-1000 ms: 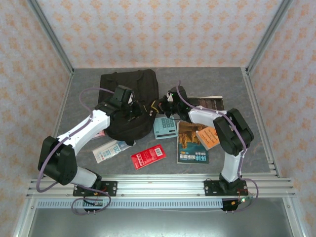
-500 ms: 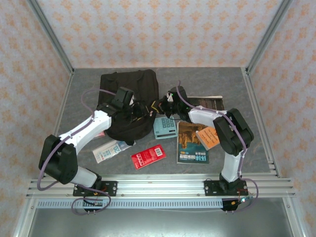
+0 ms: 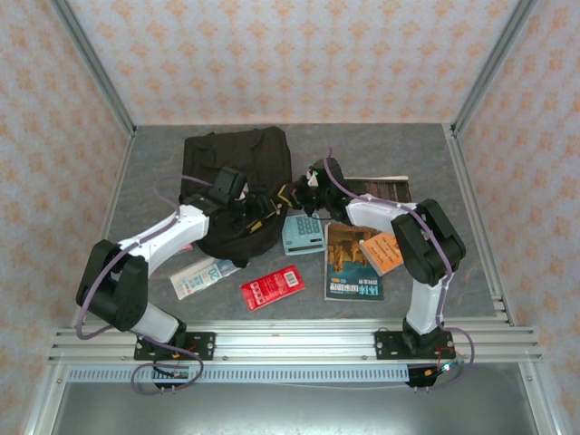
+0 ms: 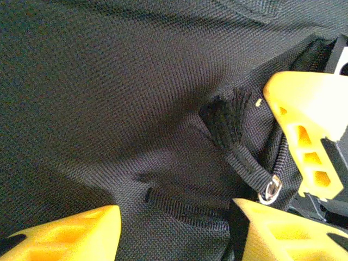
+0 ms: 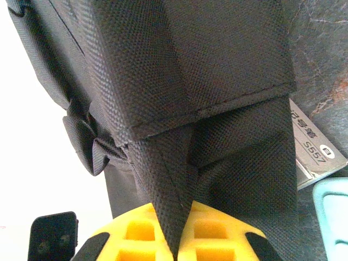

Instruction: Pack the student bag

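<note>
Black student bag [image 5: 179, 81] pinched, right wrist.

student bag [image 3: 237, 149]: partly hidden by left arm [image 3: 168, 237] | calculator [image 5: 333, 211]: cut by frame edge

Soft, even light falls from overhead on the table [image 3: 417, 163], casting only faint shadows. The student bag [image 3: 237, 163] reads as a near-featureless black mass. Close up its weave is crisp, dimming toward 8 o'clock by the left end effector [image 4: 174, 236], whose yellow fingers [image 4: 60, 236] blur. Around the right end effector [image 5: 176, 239], the 9 o'clock side is blown out white.
</note>
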Robot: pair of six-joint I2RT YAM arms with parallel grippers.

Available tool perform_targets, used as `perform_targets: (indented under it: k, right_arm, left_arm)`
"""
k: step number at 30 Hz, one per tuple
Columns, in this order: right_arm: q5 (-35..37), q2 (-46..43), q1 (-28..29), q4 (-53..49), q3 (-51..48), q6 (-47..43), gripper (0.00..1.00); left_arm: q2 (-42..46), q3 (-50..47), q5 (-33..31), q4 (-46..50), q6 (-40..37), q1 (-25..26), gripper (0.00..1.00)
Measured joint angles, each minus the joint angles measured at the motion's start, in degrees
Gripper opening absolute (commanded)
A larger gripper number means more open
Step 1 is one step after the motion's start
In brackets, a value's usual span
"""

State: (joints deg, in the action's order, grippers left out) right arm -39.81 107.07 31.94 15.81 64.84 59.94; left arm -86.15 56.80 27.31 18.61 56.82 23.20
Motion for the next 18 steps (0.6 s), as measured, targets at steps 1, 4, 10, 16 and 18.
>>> perform_targets:
  k: [1, 4, 10, 16, 18]
  right_arm:
    - [0.17, 0.00, -0.02, 0.00, 0.00, 0.00, 0.00]
    - [0.70, 0.00, 0.02, -0.02, 0.00, -0.02, 0.00]
    - [0.81, 0.00, 0.09, 0.07, 0.00, 0.00, 0.00]
    - [0.81, 0.00, 0.17, 0.09, 0.00, 0.00, 0.00]
    - [0.81, 0.00, 0.17, 0.13, 0.00, 0.00, 0.00]
  left_arm:
    - [-0.33, 0.00, 0.26, -0.35, 0.42, 0.02, 0.56]
    - [-1.51, 0.37, 0.52, -0.90, 1.66, 0.00, 0.55]
    - [-3.89, 3.65, 0.57, -1.16, 1.88, 0.02, 0.37]
    - [-5.68, 6.45, 0.52, -1.51, 1.62, 0.00, 0.16]
    - [-6.12, 7.45, 0.31, -1.49, 1.11, 0.00, 0.11]
